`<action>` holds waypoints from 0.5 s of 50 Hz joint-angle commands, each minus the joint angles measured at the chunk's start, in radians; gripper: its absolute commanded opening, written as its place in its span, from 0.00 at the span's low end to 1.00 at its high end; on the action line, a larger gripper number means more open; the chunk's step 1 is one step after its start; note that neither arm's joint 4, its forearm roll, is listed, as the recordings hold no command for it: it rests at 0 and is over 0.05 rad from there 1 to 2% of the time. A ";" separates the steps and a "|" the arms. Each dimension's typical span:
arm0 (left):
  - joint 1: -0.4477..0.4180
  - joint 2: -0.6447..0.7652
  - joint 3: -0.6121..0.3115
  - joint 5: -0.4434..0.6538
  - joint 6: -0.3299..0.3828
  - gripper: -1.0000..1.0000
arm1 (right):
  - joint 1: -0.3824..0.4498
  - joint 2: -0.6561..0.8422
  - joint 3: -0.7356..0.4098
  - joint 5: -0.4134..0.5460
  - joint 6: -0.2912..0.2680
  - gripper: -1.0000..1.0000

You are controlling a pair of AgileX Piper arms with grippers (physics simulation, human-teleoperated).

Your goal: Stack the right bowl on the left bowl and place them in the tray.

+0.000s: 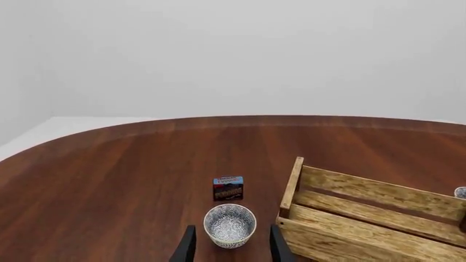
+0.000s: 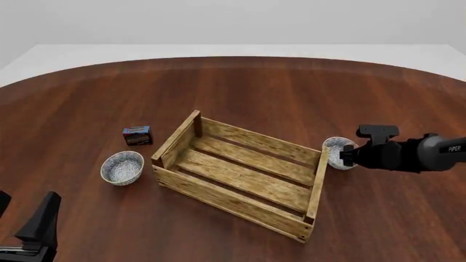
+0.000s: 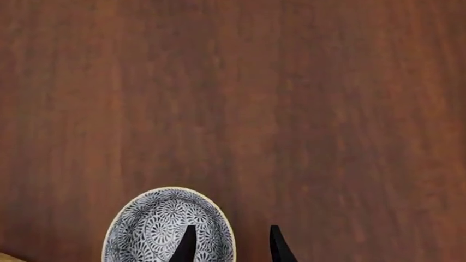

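Note:
The left bowl (image 2: 122,167), white with a blue pattern, sits on the table left of the tray (image 2: 251,143), a wooden slatted crate. In the left wrist view that bowl (image 1: 230,224) lies ahead of my open left gripper (image 1: 233,254), apart from it, with the tray (image 1: 364,192) beside it. From the front, the left gripper (image 2: 25,214) is low at the near left edge. The right bowl (image 2: 337,152) stands just past the tray's right end. My right gripper (image 2: 347,155) is open over its rim. In the right wrist view one finger (image 3: 186,244) is inside the bowl (image 3: 156,224), the other outside.
A small dark blue-red box (image 2: 137,135) stands behind the left bowl, near the tray's far left corner post. The brown wooden table (image 2: 276,87) ends in a curved far edge. The right arm's black body (image 2: 407,153) reaches in from the right.

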 commanded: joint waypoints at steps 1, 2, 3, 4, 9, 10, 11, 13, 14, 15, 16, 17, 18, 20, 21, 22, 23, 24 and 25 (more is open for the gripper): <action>0.001 0.000 0.000 0.001 -0.001 1.00 | 0.004 0.047 0.001 -0.025 0.010 1.00; 0.001 0.000 0.000 0.001 -0.002 1.00 | 0.004 0.047 0.001 -0.025 0.010 1.00; 0.002 0.000 0.001 0.000 -0.001 1.00 | 0.003 0.056 0.001 -0.030 0.010 1.00; 0.002 0.000 0.001 0.000 -0.001 1.00 | 0.004 0.057 0.002 -0.031 0.011 1.00; 0.001 0.000 0.001 0.001 -0.003 1.00 | 0.009 0.066 0.005 -0.032 0.010 1.00; 0.001 0.000 0.000 0.002 -0.003 1.00 | 0.005 0.083 -0.005 -0.032 0.006 1.00; 0.002 0.000 -0.001 0.002 -0.003 1.00 | 0.008 0.083 -0.004 -0.030 0.011 1.00; 0.003 0.001 0.000 0.002 -0.005 1.00 | 0.002 0.088 -0.009 -0.031 0.007 1.00; 0.003 0.001 0.000 0.002 -0.005 1.00 | 0.002 0.088 -0.009 -0.031 0.007 1.00; 0.004 0.001 0.001 0.001 -0.004 1.00 | 0.003 0.082 -0.004 -0.032 0.008 0.00; 0.004 0.001 0.001 0.001 -0.005 1.00 | 0.004 0.078 -0.002 -0.032 0.010 0.00; 0.003 0.001 0.003 0.000 -0.006 1.00 | 0.006 0.067 0.001 -0.029 0.013 0.00; 0.003 0.001 0.004 -0.001 -0.005 1.00 | 0.007 0.059 0.004 -0.027 0.012 0.00; 0.002 0.001 0.004 -0.001 -0.005 1.00 | 0.007 0.050 0.003 -0.022 0.011 0.00; 0.002 0.001 0.003 -0.001 -0.006 1.00 | 0.009 0.045 0.004 -0.018 0.012 0.00; 0.002 0.001 0.003 -0.001 -0.006 1.00 | 0.009 0.045 0.004 -0.018 0.012 0.00; 0.002 0.001 0.003 -0.001 -0.007 1.00 | 0.008 0.040 0.007 -0.018 0.010 0.00; 0.002 0.001 0.003 0.000 -0.007 1.00 | 0.008 0.039 0.007 -0.018 0.010 0.00; 0.001 0.001 0.003 -0.001 -0.007 1.00 | 0.012 0.032 0.010 -0.015 0.011 0.00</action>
